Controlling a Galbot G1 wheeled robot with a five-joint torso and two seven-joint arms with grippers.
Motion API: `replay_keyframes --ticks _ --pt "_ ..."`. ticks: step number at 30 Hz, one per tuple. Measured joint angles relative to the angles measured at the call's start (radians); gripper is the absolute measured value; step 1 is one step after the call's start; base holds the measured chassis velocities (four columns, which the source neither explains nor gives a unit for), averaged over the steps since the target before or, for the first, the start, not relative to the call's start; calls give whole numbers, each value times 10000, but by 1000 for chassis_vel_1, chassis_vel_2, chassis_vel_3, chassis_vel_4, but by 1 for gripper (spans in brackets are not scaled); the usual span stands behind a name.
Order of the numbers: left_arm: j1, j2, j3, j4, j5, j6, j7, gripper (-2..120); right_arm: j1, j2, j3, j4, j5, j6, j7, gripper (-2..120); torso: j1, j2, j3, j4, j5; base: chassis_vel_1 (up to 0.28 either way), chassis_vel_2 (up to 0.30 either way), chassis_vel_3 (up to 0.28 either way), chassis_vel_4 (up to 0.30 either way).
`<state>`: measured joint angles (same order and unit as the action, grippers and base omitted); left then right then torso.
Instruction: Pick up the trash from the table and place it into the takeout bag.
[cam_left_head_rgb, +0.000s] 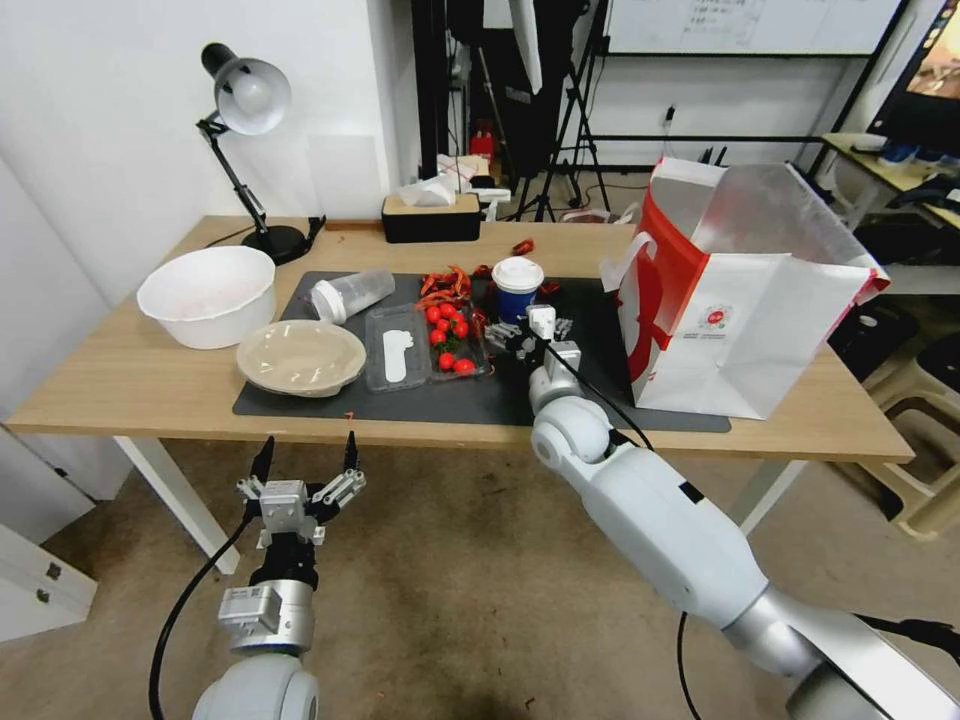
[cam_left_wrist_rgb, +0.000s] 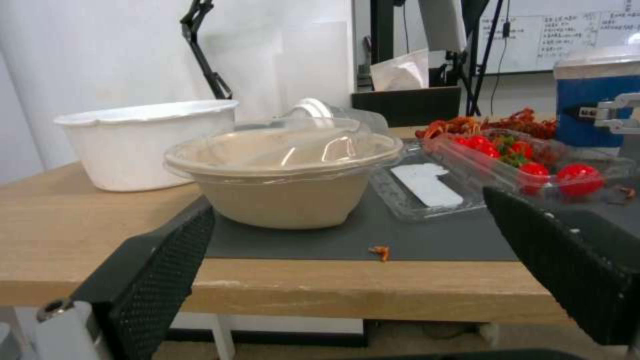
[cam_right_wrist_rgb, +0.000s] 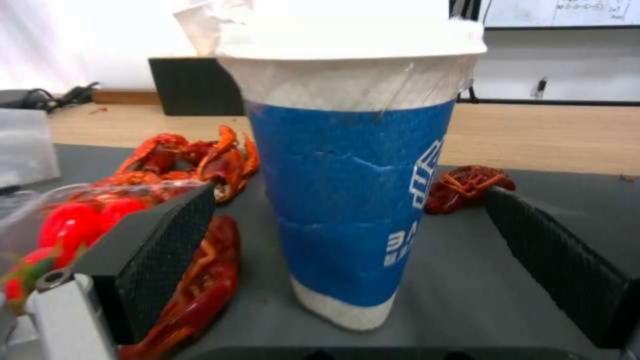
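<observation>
A blue paper cup (cam_left_head_rgb: 517, 290) with a white lid stands upright on the dark mat (cam_left_head_rgb: 500, 402) of the table (cam_left_head_rgb: 120, 385). My right gripper (cam_left_head_rgb: 528, 332) is open just in front of it; in the right wrist view the cup (cam_right_wrist_rgb: 353, 200) stands between the two pads, apart from both. Red crayfish shells (cam_left_head_rgb: 445, 285) lie beside the cup. A lidded beige bowl (cam_left_head_rgb: 300, 355), a clear cup (cam_left_head_rgb: 352, 295) on its side and a clear tray of tomatoes (cam_left_head_rgb: 448, 340) sit further left. The takeout bag (cam_left_head_rgb: 740, 300) stands open at the right. My left gripper (cam_left_head_rgb: 309, 447) hangs open in front of the table's front edge.
A large white bowl (cam_left_head_rgb: 208, 295) sits at the table's left end. A desk lamp (cam_left_head_rgb: 245, 100) and a black tissue box (cam_left_head_rgb: 430, 215) stand along the back edge. A small red scrap (cam_left_wrist_rgb: 380, 251) lies at the mat's front edge. Stools stand to the right of the table.
</observation>
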<state>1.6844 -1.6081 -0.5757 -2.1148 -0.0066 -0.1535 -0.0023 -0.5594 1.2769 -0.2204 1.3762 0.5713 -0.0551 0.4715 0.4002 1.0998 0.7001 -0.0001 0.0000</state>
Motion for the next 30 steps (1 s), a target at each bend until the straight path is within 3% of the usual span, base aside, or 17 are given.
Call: replay_keyframes --ticks 8,15,17,19,20,25,27,29,30 --pt "-4 0 -3 54 -3 -60 -6 100 445 205 -135 -614 109 -12 -7 97 0 0 0 1 0 0 0 0 0" --pt "3 0 -13 83 -8 -109 -19 100 625 412 -230 -951 110 -78 26 67 -2 0 0 1 0 0 0 0 0" --pt "6 0 -15 85 -9 -114 -23 100 625 427 -237 -950 107 -91 39 65 -2 1 -1 1 0 0 0 0 0" --pt "22 0 -20 90 -9 -129 -45 100 625 455 -243 -927 77 -115 75 53 -2 1 -1 0 0 0 0 0 0" --pt "22 0 -20 90 -9 -129 -45 100 625 455 -243 -927 77 -115 75 53 -2 1 -1 0 0 0 0 0 0" --pt "35 0 -23 117 -8 -159 -80 100 560 442 -241 -702 42 -175 199 37 -2 1 -1 1 0 0 0 0 0" --pt "34 0 -16 130 -5 -168 -84 100 465 362 -222 -388 37 -244 304 24 -2 2 -1 0 1 0 0 0 0" --pt "34 0 -15 130 -5 -168 -84 100 459 356 -220 -364 37 -251 312 24 -2 1 -1 0 1 0 0 0 0" --pt "31 0 -12 131 0 -169 -85 100 419 319 -185 -177 38 -328 379 17 -2 2 -1 0 0 0 0 0 0"
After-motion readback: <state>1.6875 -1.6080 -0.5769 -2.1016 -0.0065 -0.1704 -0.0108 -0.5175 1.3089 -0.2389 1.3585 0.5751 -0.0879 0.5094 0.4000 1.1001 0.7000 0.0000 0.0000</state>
